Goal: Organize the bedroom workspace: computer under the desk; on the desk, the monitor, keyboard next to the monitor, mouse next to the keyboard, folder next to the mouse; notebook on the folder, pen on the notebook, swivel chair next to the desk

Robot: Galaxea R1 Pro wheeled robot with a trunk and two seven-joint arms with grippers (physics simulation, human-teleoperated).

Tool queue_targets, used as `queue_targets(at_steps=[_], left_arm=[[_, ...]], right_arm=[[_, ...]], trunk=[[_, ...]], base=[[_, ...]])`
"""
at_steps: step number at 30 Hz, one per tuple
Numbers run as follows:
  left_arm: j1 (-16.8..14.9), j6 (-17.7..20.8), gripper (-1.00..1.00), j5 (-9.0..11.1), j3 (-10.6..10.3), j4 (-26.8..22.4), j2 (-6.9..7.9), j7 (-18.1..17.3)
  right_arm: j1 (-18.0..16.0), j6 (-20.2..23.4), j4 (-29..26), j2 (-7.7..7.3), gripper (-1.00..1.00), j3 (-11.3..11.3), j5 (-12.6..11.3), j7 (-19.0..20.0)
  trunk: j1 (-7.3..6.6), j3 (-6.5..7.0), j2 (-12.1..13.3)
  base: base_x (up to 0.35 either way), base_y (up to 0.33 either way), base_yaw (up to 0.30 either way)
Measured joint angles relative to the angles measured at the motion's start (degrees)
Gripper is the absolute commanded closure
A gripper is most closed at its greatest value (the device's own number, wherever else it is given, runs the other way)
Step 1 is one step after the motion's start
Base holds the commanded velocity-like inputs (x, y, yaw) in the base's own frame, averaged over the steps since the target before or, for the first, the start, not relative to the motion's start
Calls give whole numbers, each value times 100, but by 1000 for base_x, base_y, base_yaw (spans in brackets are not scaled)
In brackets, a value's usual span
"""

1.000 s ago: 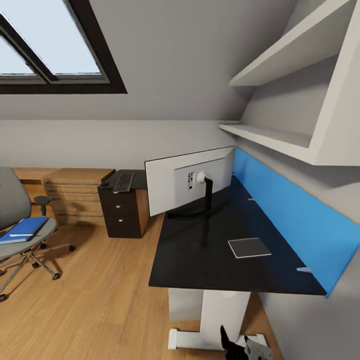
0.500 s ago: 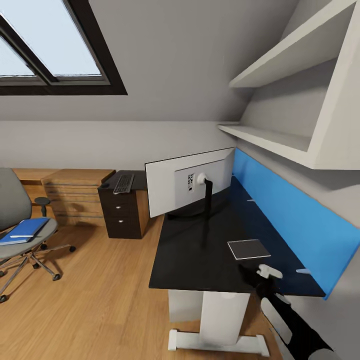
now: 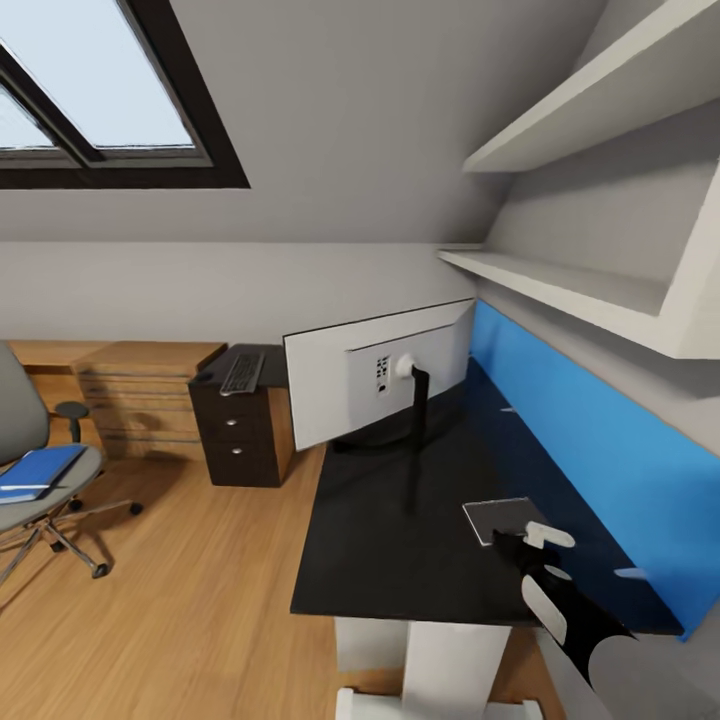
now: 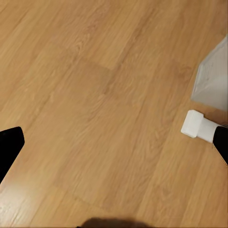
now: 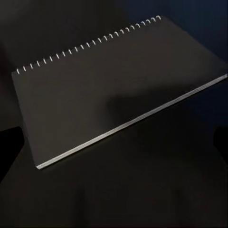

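The monitor [image 3: 380,375] stands on the black desk [image 3: 400,560] with its pale back toward me. The dark notebook [image 3: 497,519] lies flat on the desk near the blue back panel. My right gripper [image 3: 535,548] hovers open just above the notebook's near edge. The right wrist view looks down on the spiral-bound notebook [image 5: 114,90] from close by. The keyboard [image 3: 243,372] and the small mouse [image 3: 204,377] rest on a dark drawer cabinet. The blue folder [image 3: 35,472] lies on the swivel chair [image 3: 20,420] at far left. My left gripper [image 4: 114,147] hangs open over the floor. The computer is partly in view under the desk.
A wooden drawer chest [image 3: 140,395] stands against the wall beside the dark cabinet [image 3: 240,430]. White shelves [image 3: 560,290] overhang the desk's back. The desk's white foot [image 4: 197,126] lies near my left gripper. Wooden floor stretches between chair and desk.
My right arm has risen from below the desk's front edge to above the desktop, reaching the notebook. The head view has shifted slightly toward the desk.
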Motion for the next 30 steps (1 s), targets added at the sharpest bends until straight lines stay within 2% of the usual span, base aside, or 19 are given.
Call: queue_targets(at_steps=[11, 15, 21, 26, 30], left_arm=[[0, -7, -100, -15, 10, -7, 2, 0], [0, -143, -100, -13, 16, -7, 8, 1], [0, -197, -100, -15, 23, -7, 8, 5], [0, -202, -100, -13, 25, -7, 14, 10], [0, -208, -100, -12, 26, -7, 20, 10]], right_arm=[[-1, -216, 22, 4, -100, 1, 26, -6], [-1, -233, 39, -4, -100, -4, 30, -12], [-1, -230, 48, -69, -100, -5, 92, -54], [-1, -205, 48, -96, -100, -3, 192, -355], [-1, -175, 48, -99, -100, -6, 363, -504]], trunk=[[0, 0, 0], [2, 0, 0], [1, 0, 0], [3, 0, 0], [1, 0, 0]], base=[[265, 0, 0], [111, 0, 0], [182, 0, 0], [77, 0, 0], [213, 0, 0]])
